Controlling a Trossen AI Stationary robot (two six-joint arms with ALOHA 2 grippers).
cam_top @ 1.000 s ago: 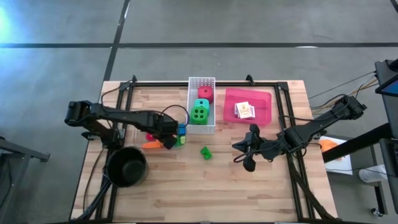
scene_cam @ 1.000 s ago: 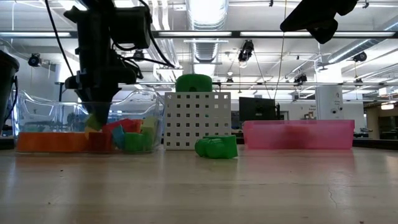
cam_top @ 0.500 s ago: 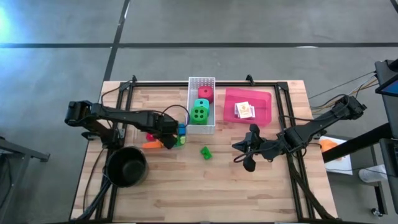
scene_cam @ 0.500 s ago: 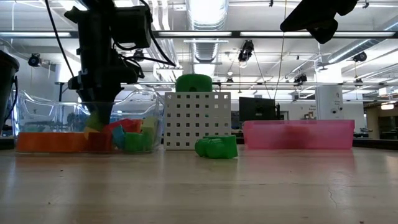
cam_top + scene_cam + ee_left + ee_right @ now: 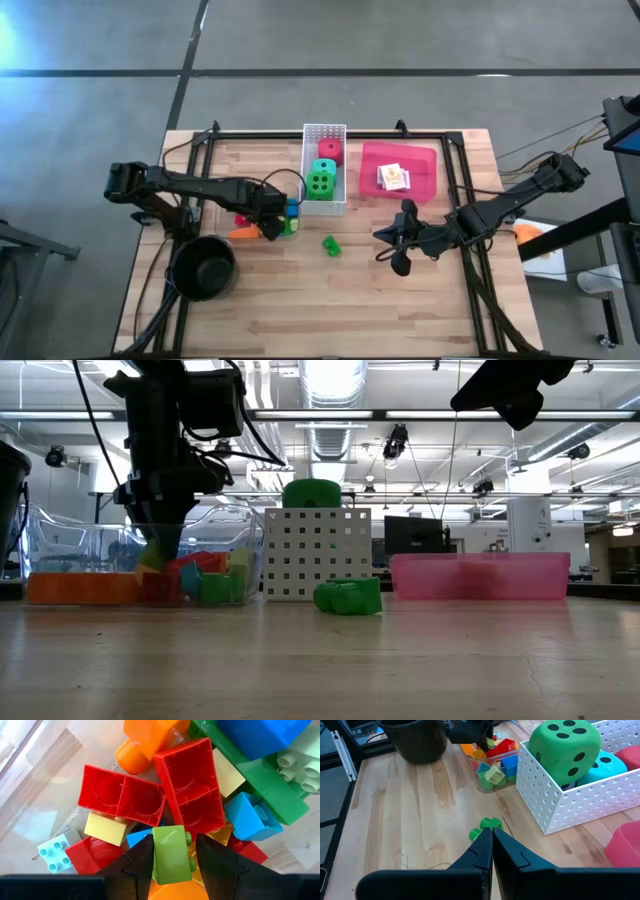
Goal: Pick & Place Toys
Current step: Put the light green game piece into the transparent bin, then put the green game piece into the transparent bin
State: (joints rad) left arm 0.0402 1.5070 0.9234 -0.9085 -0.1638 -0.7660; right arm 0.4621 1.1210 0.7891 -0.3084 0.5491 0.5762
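My left gripper [image 5: 272, 226] reaches down into a clear tub [image 5: 120, 555] of multicoloured building bricks [image 5: 150, 800] and is part open around a light green brick [image 5: 172, 852]. My right gripper [image 5: 396, 246] is shut and empty above the table's right part. A loose green brick [image 5: 330, 245] lies flat on the table between the arms; it also shows in the right wrist view [image 5: 487, 826]. Green [image 5: 320, 182], teal [image 5: 326, 166] and red [image 5: 330, 150] dice sit in the white basket [image 5: 309, 135]. Card packs [image 5: 393, 177] lie in the red tray [image 5: 425, 160]. My left gripper has the light green brick between its two fingers [image 5: 140, 865], which lie along the brick. The fingers come from above, pointing down into the tub. The brick sits among the other bricks; whether it is lifted off them I cannot tell.
A round black pot [image 5: 205, 265] stands near the table's front left, close to my left arm. A black frame rail [image 5: 330, 133] runs along the table's far edge and down both sides. Bare wood [image 5: 330, 305] lies along the near edge.
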